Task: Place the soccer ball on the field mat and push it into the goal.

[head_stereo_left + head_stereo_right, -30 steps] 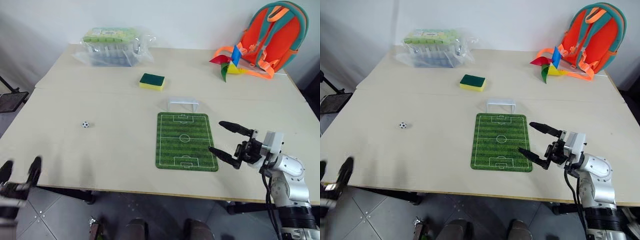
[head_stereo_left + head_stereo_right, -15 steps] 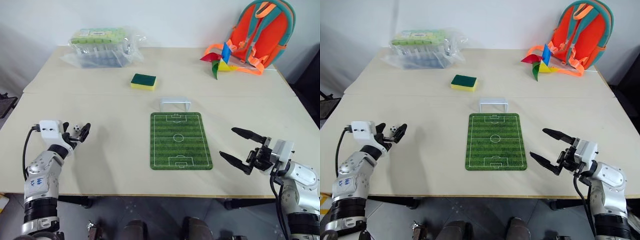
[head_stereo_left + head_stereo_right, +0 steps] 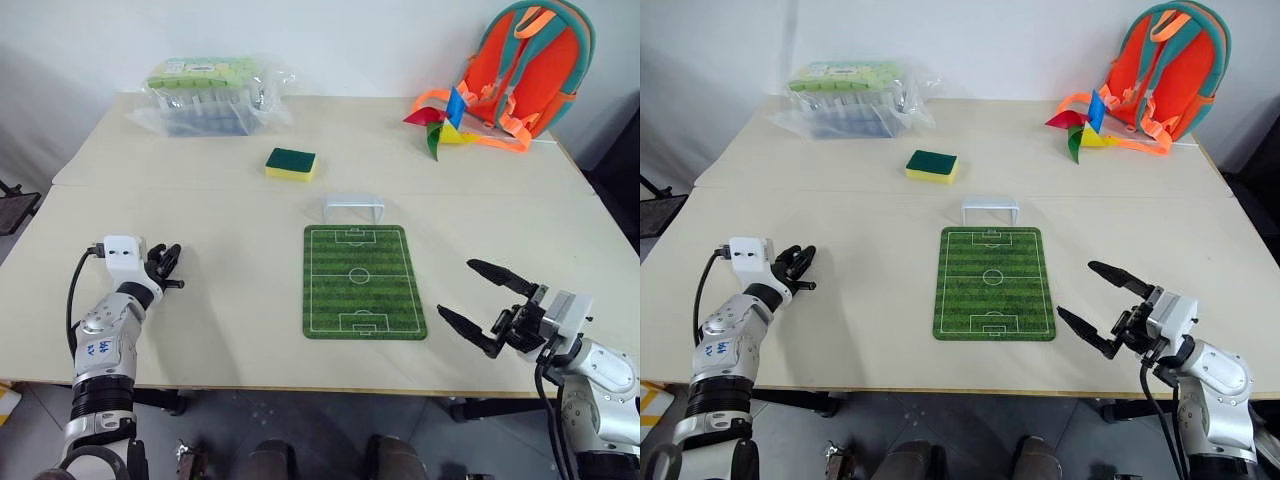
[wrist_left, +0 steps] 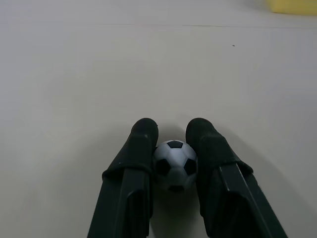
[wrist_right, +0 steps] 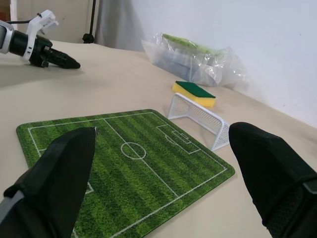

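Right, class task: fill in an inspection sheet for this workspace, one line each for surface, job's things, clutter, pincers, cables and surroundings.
Surface: pale tabletop, two boards joined.
Job's things: soccer ball between the left pincer's fingers; field mat flat at table centre; goal at the mat's far end.
Clutter: sponge, bagged package, pinwheel, backpack along the far side.
Pincers: left pincer shut on the ball, left of the mat; right pincer open, right of the mat.
Cables: black cable at the left wrist.
Surroundings: white wall.
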{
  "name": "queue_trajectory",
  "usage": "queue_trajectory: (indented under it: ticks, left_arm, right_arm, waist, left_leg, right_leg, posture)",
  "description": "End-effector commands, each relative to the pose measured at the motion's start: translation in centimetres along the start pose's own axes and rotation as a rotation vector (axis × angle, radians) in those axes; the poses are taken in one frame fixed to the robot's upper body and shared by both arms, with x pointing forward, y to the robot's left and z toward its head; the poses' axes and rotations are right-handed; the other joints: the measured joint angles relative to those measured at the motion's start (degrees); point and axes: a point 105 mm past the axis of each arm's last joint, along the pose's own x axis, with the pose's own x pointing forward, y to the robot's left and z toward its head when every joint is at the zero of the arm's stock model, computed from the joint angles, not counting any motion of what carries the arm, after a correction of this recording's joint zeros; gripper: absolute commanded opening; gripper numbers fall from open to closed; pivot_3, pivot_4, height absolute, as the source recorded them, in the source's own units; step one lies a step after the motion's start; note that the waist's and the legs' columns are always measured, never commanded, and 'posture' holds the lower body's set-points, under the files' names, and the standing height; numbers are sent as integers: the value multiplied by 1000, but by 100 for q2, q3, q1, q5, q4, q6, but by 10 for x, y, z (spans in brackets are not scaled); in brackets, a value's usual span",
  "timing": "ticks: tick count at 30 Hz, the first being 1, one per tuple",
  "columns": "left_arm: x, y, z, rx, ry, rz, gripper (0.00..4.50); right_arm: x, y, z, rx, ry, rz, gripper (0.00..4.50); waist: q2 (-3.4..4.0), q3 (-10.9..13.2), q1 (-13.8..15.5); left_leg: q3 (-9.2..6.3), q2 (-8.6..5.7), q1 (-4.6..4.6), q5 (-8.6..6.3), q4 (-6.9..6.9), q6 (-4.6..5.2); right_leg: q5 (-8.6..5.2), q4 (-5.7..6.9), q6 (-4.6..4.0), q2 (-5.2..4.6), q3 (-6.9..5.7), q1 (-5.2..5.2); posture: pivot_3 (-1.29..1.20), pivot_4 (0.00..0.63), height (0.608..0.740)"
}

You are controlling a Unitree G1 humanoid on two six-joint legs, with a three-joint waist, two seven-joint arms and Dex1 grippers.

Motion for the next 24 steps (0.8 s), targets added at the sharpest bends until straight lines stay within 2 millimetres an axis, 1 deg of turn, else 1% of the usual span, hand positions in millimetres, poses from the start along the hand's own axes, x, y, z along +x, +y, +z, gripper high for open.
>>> queue_trajectory:
  ticks: [1, 3, 5, 7, 9, 11, 12, 15, 17, 20, 22, 24]
  left_arm:
    - [-4, -42, 56, 63, -250, -309, 860]
    - [-14, -91, 70, 137, -292, -611, 860]
    - [-21, -128, 72, 174, -269, -825, 860]
    - [-32, -164, 70, 229, -237, -1033, 860]
    - [-42, -204, 57, 298, -167, -1235, 860]
    - [-48, -225, 49, 328, -135, -1326, 860]
    - [-48, -237, 42, 328, -106, -1349, 860]
    - [-45, -284, 20, 304, -65, -1400, 860]
    - [-44, -300, 10, 337, -47, -1402, 860]
    - [-45, -312, 4, 357, -37, -1408, 860]
    - [-44, -316, 0, 375, -16, -1397, 860]
    - [-42, -316, -3, 390, 1, -1384, 860]
  right_arm:
    - [-11, -13, 18, -78, 21, -4, 4500]
    - [-18, -18, 23, -96, 45, 4, 4500]
    - [-27, -18, 25, -109, 81, 39, 4500]
    - [-37, -16, 24, -120, 128, 93, 4500]
    - [-51, -11, 21, -95, 193, 154, 4500]
    - [-58, -10, 21, -75, 219, 171, 4500]
    - [-62, -9, 20, -69, 233, 181, 4500]
    - [-73, -6, 20, -59, 265, 174, 4500]
    - [-75, -2, 20, -57, 266, 166, 4500]
    - [-76, 6, 21, -53, 265, 156, 4500]
    - [-77, 9, 22, -49, 265, 140, 4500]
    - [-78, 12, 22, -46, 266, 133, 4500]
  waist:
    - [0, 0, 16]
    - [-2, 1, 89]
    - [-1, 1, 144]
    - [-1, 1, 155]
    - [1, 0, 141]
    - [1, 0, 133]
    - [0, 0, 130]
    - [-1, 1, 120]
    - [-2, 2, 135]
    - [-1, 1, 118]
    - [-1, 1, 121]
    - [-1, 1, 134]
  left_leg:
    - [1, 0, 0, 0, 0, 0]
    - [2, 0, -4, -1, 2, 1]
    - [3, 0, -3, -1, 3, 2]
    - [3, -1, -2, -1, 4, 2]
    - [7, 0, -1, -2, 3, 3]
    - [14, -1, 1, -4, 0, 7]
    - [18, 0, 3, -4, 0, 8]
    - [26, 1, 4, -4, 2, 9]
    - [27, 1, 7, -5, 4, 11]
    - [28, 1, 5, -5, 3, 12]
    - [29, 2, 7, -5, 0, 12]
    - [29, 1, 7, -5, 5, 12]
  right_leg:
    - [0, -1, 0, 0, 0, 0]
    - [0, -3, 0, -1, 0, -1]
    - [0, -4, 0, -1, 1, -1]
    - [0, -4, 0, -1, 0, 4]
    - [0, -6, 0, 0, 0, 5]
    - [0, -7, 0, 0, 3, 5]
    - [0, -7, 1, 0, 6, 5]
    - [2, -8, 3, 0, 10, 5]
    - [3, -10, 5, 0, 12, 10]
    - [4, -13, 7, 0, 14, 6]
    - [4, -13, 7, 1, 14, 5]
    - [4, -13, 7, 0, 16, 7]
  posture:
    - [0, 150, 740]
    - [0, 150, 740]
    - [0, 150, 740]
    - [0, 150, 740]
    - [0, 150, 740]
    - [0, 150, 740]
    - [0, 150, 740]
    - [0, 150, 740]
    - [0, 150, 740]
    - [0, 150, 740]
    - [0, 150, 740]
    - [0, 150, 740]
